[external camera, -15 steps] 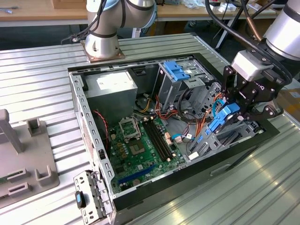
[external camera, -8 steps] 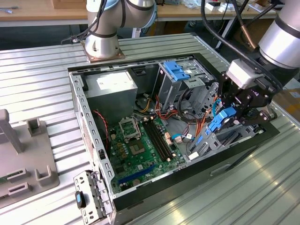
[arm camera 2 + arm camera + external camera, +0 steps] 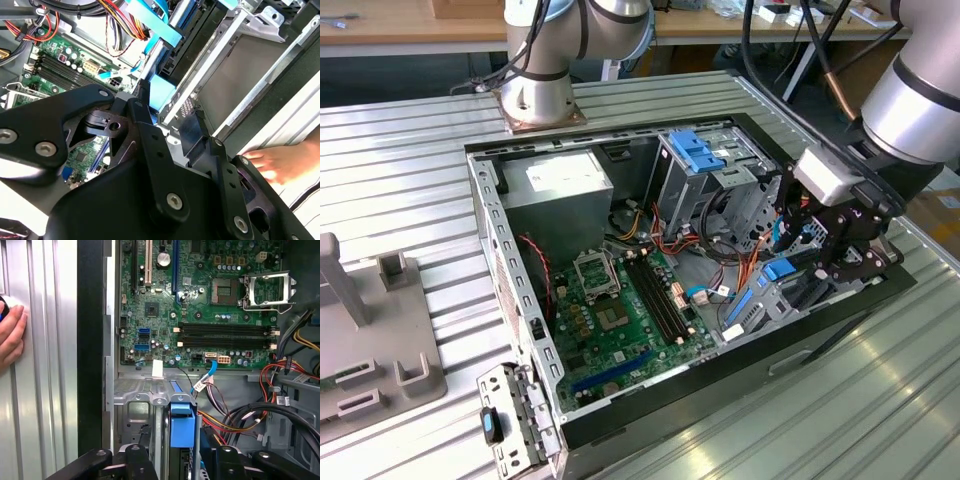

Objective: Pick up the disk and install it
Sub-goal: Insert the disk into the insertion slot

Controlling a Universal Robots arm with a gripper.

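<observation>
The disk stands edge-on in the drive cage (image 3: 765, 300) at the corner of the open computer case on the exterior view's right. Its bright blue carrier (image 3: 181, 422) is the part I see, and it appears in the second wrist view as a pale blue strip (image 3: 161, 90) beside the cage's grey metal wall (image 3: 235, 75). My gripper (image 3: 820, 262) hangs directly over that bay with the blue carrier (image 3: 780, 268) just below it. In both wrist views the black gripper (image 3: 181, 462) (image 3: 172, 122) straddles the carrier. The drive's metal body is hidden.
The case holds a green motherboard (image 3: 620, 300), a grey power supply (image 3: 565, 185), bundles of coloured cables (image 3: 235, 415) and more blue carriers in an upper bay (image 3: 698, 148). A person's hand (image 3: 11, 335) (image 3: 280, 160) rests on the ribbed table beside the case. A grey fixture (image 3: 380, 330) stands on the exterior view's left.
</observation>
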